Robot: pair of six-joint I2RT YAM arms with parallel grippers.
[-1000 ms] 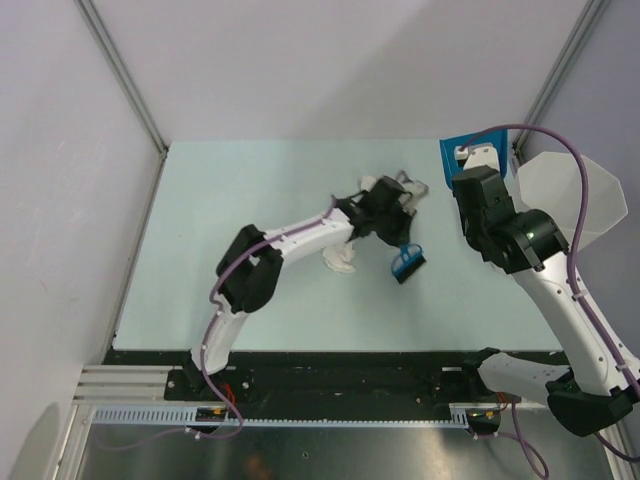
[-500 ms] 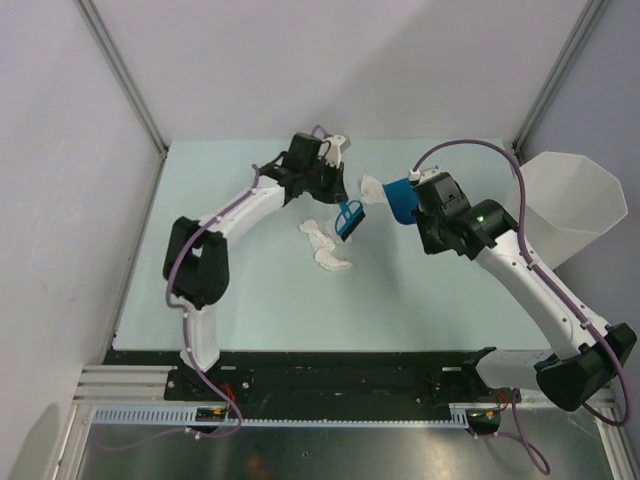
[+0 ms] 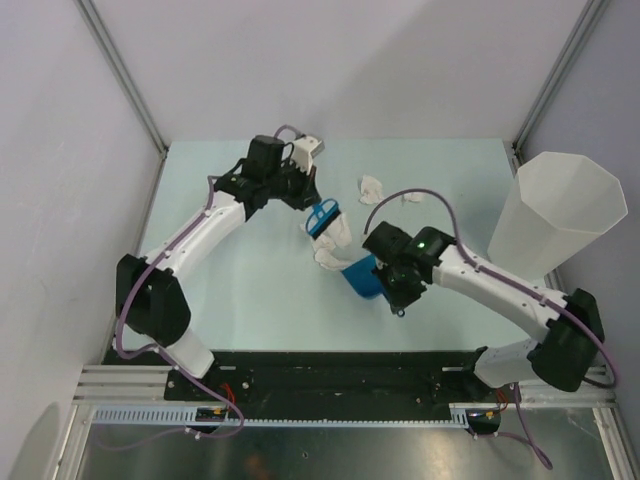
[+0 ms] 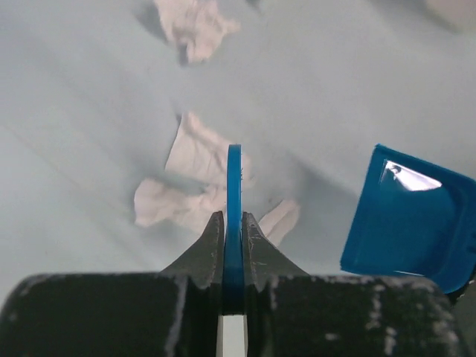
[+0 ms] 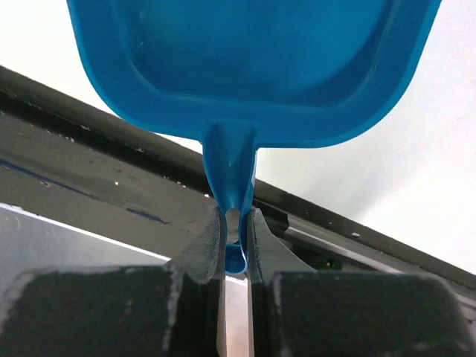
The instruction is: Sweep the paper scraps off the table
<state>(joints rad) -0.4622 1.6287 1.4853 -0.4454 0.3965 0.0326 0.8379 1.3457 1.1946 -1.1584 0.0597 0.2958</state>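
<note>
pale green table (image 3: 220,280) holds a clump of paper scraps (image 4: 195,156) at the tip of the blue brush (image 4: 234,171) pinched in my left gripper (image 4: 233,227), so i should drag low and steady toward the blue dustpan (image 5: 253,59) my right gripper (image 5: 236,223) clamps by its handle, tilted above the table.

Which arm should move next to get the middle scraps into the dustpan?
Left. The left gripper holds the brush at the paper scraps; the right gripper holds the dustpan beside them.
</note>
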